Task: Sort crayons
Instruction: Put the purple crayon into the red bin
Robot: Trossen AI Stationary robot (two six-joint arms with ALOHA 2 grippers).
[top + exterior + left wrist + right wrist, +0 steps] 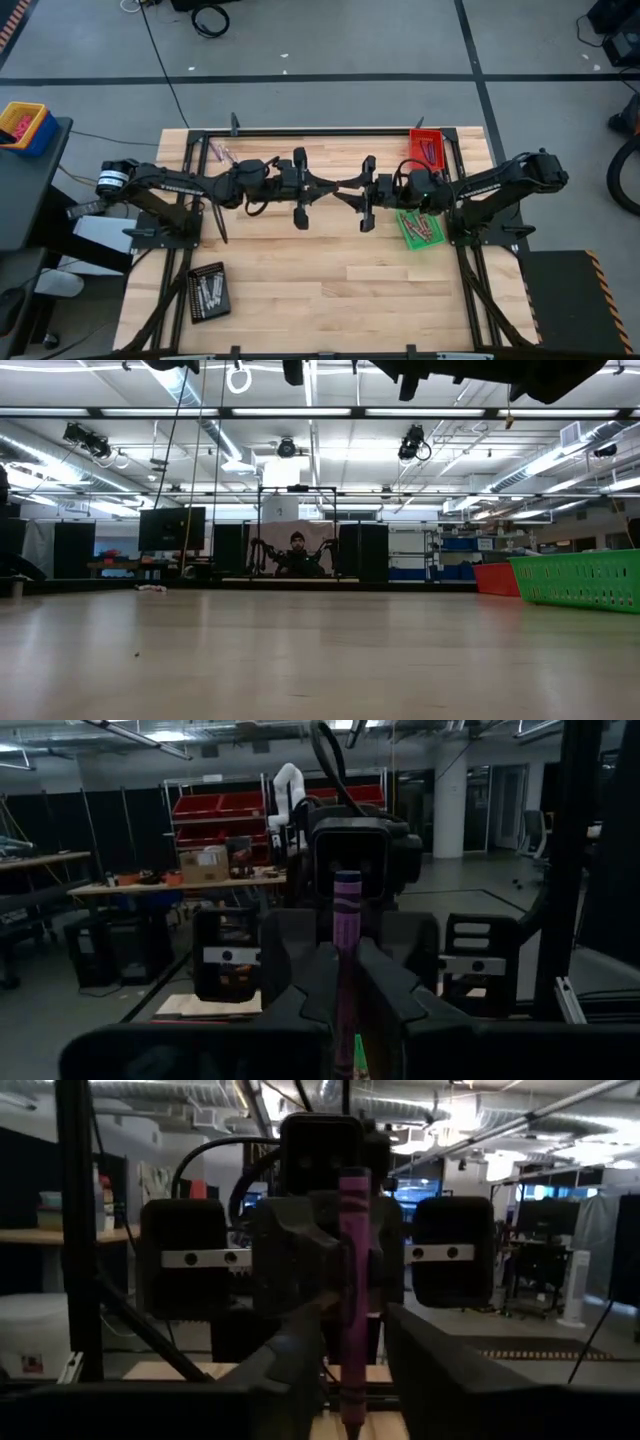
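A: Entry, both arms raised over mid-table; left gripper (338, 187) and right gripper (350, 190) meet tip to tip above the bare wood of the table (330, 270). State of the left?

B: Clamped on a purple crayon (347, 970); in the left wrist view the crayon stands upright between the two dark fingers (300, 990), its lower end cut off by the frame edge; a small green sliver beside it, cannot say what that is.

A: And the right?

B: Right wrist view shows the same crayon (353, 1295) upright between its fingers (290, 1355), one on each side; a narrow gap seems to remain on both sides, but the light is poor; I cannot tell whether the fingers touch the crayon or stand just off it.

A: From overhead?

B: The crayon itself is too thin to make out where the tips meet; only the dark fingers show.

A: Other crayons?

B: Red tray (425, 147) at the far right holds a few dark sticks; green tray (419, 228) nearer, partly under the right arm, holds reddish ones; black tray (207, 291) at the near left holds pale ones; a few loose sticks (222, 152) at the far left edge; counts not readable.

A: Low view?

B: Grippers cut off at the top; a few loose sticks show at the far left, and the green tray (585, 580) and red tray (496, 578) at the right, contents hidden behind their walls.
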